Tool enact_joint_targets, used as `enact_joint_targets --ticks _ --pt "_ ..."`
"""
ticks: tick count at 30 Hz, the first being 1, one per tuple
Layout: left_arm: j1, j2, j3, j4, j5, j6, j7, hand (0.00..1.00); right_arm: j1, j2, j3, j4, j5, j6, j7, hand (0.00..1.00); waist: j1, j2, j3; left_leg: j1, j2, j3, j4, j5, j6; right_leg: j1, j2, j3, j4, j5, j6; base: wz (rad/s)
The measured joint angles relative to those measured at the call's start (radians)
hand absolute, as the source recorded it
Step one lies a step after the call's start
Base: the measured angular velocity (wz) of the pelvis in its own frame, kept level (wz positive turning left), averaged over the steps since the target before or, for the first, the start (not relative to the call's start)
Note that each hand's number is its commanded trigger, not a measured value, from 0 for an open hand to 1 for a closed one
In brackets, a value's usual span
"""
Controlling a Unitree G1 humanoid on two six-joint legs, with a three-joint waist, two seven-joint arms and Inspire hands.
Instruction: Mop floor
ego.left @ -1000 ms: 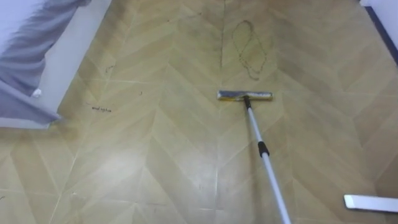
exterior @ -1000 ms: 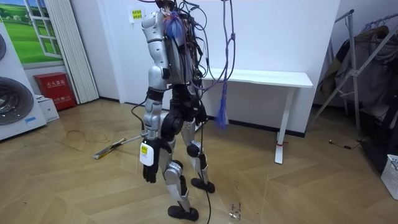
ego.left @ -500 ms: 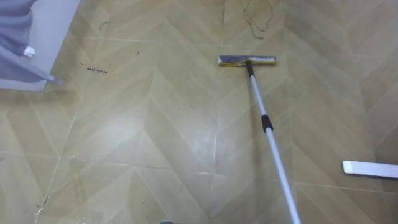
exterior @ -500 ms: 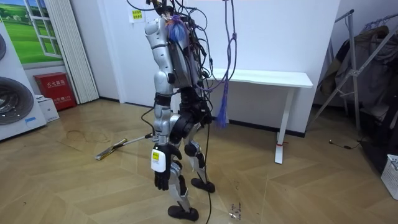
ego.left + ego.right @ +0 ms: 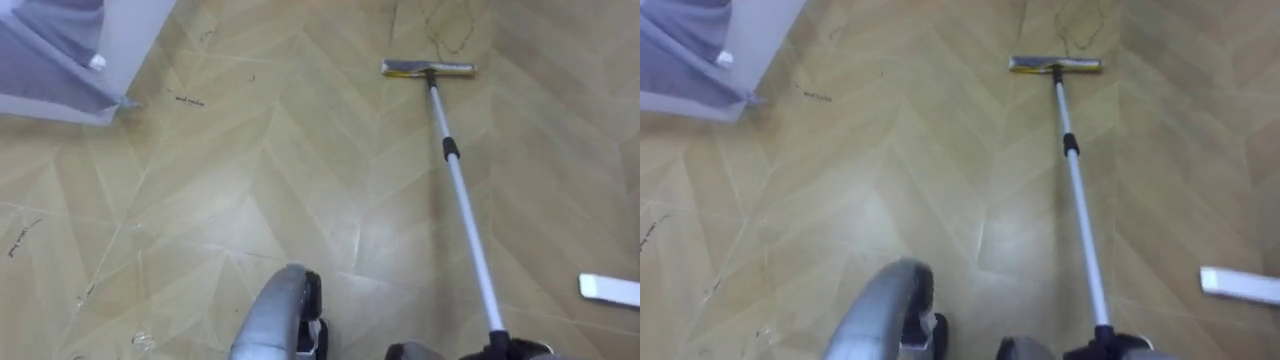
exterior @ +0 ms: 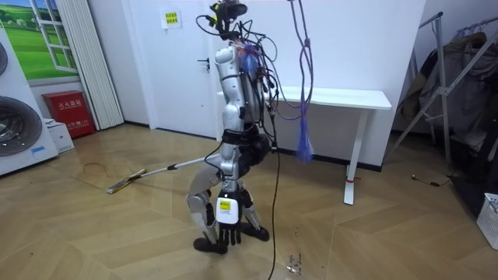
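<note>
Left hand (image 6: 230, 224) hangs by the bent knee, fingers straight and pointing down, holding nothing, well apart from the mop (image 5: 462, 195). Right hand (image 5: 503, 349) sits at the eye view's bottom edge where the pole (image 5: 478, 265) ends; cannot tell its grip

Containers, room view: white basket (image 6: 490, 220) at the right edge, contents not visible; red box (image 6: 68, 111) and small white box (image 6: 57, 136) just left of the curtain (image 6: 87, 62), both shut; clear cup (image 6: 293, 264) on the floor (image 5: 250, 200) near the robot's feet, contents cannot tell; washer (image 6: 15, 128) at the left edge

Around: white table (image 6: 331, 98) against the wall behind the robot, rack (image 6: 455, 85) with dark clothes at the room view's right. Robot stands knees bent, facing the room view's left. White bar (image 5: 610, 290) lies on the floor right of the pole, apart from it. Grey-white thing (image 5: 60, 55) in the eye view's top left corner, well apart from the mop

Mop head (image 5: 428, 68) lies flat on the floor ahead of the robot, pole slanting back to the lower right toward the right hand. Thin dark scribble (image 5: 450, 25) on the floor just beyond the head
</note>
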State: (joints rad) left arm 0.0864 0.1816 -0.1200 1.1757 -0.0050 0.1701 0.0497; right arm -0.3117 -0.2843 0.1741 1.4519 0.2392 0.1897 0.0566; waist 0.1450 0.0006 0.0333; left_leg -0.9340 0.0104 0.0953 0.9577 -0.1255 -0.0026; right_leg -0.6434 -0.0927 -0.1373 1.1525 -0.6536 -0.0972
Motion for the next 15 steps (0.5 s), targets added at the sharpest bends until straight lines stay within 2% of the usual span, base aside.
enact_joint_targets --ticks 1,2,3,4,5,6,7,8,9,11,13,14,15 --pt "-0.010 0.000 0.000 0.000 0.000 0.005 -0.013 0.00 0.026 -0.005 -0.001 -0.009 0.005 -0.009 0.002 1.00 -0.008 0.009 -0.0035 0.017 -0.010 0.013 -0.033 -0.062 0.038 0.011 -0.012 -0.006 -0.024 -0.007 0.010 0.14" --pt "-0.015 0.000 -0.002 0.000 -0.001 0.005 -0.019 0.00 0.040 -0.009 -0.001 -0.009 0.010 -0.016 0.005 1.00 -0.010 0.013 -0.0037 0.026 -0.015 0.020 -0.045 -0.070 0.050 0.026 -0.015 -0.008 -0.047 0.002 0.029 0.25" --pt "-0.020 -0.001 -0.003 0.003 -0.003 0.004 -0.025 0.00 0.082 -0.017 -0.001 -0.002 0.026 -0.019 0.015 1.00 -0.015 0.015 -0.0078 0.053 -0.033 0.023 -0.079 -0.085 0.075 0.060 -0.031 -0.014 -0.096 0.012 0.049 0.24" --pt "-0.020 -0.001 -0.001 0.001 -0.003 0.004 -0.026 0.00 0.110 -0.029 -0.002 0.014 0.027 -0.019 0.025 1.00 -0.025 0.020 -0.0104 0.073 -0.058 0.024 -0.089 -0.113 0.106 0.074 -0.044 -0.004 -0.091 0.032 0.061 0.30" --pt "-0.024 -0.002 -0.001 -0.002 -0.001 0.004 -0.024 0.00 0.123 -0.038 0.000 0.026 0.022 -0.021 0.026 1.00 -0.036 0.024 -0.0112 0.079 -0.074 0.024 -0.087 -0.126 0.117 0.062 -0.051 0.001 -0.053 0.057 0.067 0.45" --pt "-0.028 -0.006 -0.001 -0.009 0.000 0.003 -0.020 0.00 0.158 -0.057 0.001 0.045 0.017 -0.021 0.025 1.00 -0.055 0.043 -0.0126 0.092 -0.093 0.025 -0.068 -0.154 0.135 0.019 -0.066 0.027 0.046 0.133 0.090 0.34" --pt "-0.027 -0.008 0.000 -0.029 0.000 -0.004 -0.017 0.00 0.208 -0.070 0.009 0.046 0.026 -0.020 0.015 1.00 -0.050 0.066 -0.0209 0.102 -0.096 0.016 -0.043 -0.198 0.146 -0.028 -0.048 0.070 0.138 0.229 0.101 0.18" --pt "-0.025 -0.007 0.001 -0.040 -0.001 -0.005 -0.013 0.00 0.225 -0.068 0.014 0.045 0.031 -0.020 0.008 1.00 -0.051 0.073 -0.0192 0.111 -0.096 0.012 -0.038 -0.218 0.148 -0.048 -0.035 0.088 0.167 0.258 0.108 -0.21" --pt "-0.018 -0.002 0.001 -0.060 0.003 -0.006 0.004 0.00 0.253 -0.056 0.021 0.039 0.031 -0.018 -0.002 1.00 -0.058 0.081 -0.0223 0.129 -0.096 0.012 -0.041 -0.241 0.150 -0.105 -0.020 0.112 0.189 0.261 0.110 -0.16" --pt "-0.020 -0.005 -0.001 -0.076 0.009 -0.012 0.026 0.00 0.285 -0.032 0.021 0.035 0.031 -0.018 -0.022 1.00 -0.073 0.096 -0.0256 0.155 -0.095 0.011 -0.059 -0.260 0.159 -0.191 -0.002 0.119 0.136 0.257 0.116 -0.04" --pt "-0.018 -0.013 -0.001 -0.079 0.009 -0.014 0.034 0.00 0.315 0.006 0.020 0.033 0.038 -0.018 -0.053 1.00 -0.088 0.093 -0.0255 0.204 -0.096 0.012 -0.094 -0.284 0.154 -0.253 0.008 0.114 -0.088 0.265 0.113 -0.08" --pt "-0.016 -0.014 -0.001 -0.079 0.009 -0.014 0.034 0.00 0.321 0.015 0.020 0.033 0.036 -0.017 -0.057 1.00 -0.089 0.090 -0.0243 0.219 -0.095 0.011 -0.100 -0.293 0.152 -0.258 0.008 0.108 -0.148 0.274 0.107 -0.11" --pt "-0.010 -0.015 0.000 -0.079 0.010 -0.010 0.035 0.00 0.333 0.030 0.019 0.029 0.035 -0.014 -0.059 1.00 -0.088 0.083 -0.0242 0.249 -0.094 0.009 -0.106 -0.316 0.143 -0.262 0.008 0.100 -0.258 0.315 0.091 0.00"
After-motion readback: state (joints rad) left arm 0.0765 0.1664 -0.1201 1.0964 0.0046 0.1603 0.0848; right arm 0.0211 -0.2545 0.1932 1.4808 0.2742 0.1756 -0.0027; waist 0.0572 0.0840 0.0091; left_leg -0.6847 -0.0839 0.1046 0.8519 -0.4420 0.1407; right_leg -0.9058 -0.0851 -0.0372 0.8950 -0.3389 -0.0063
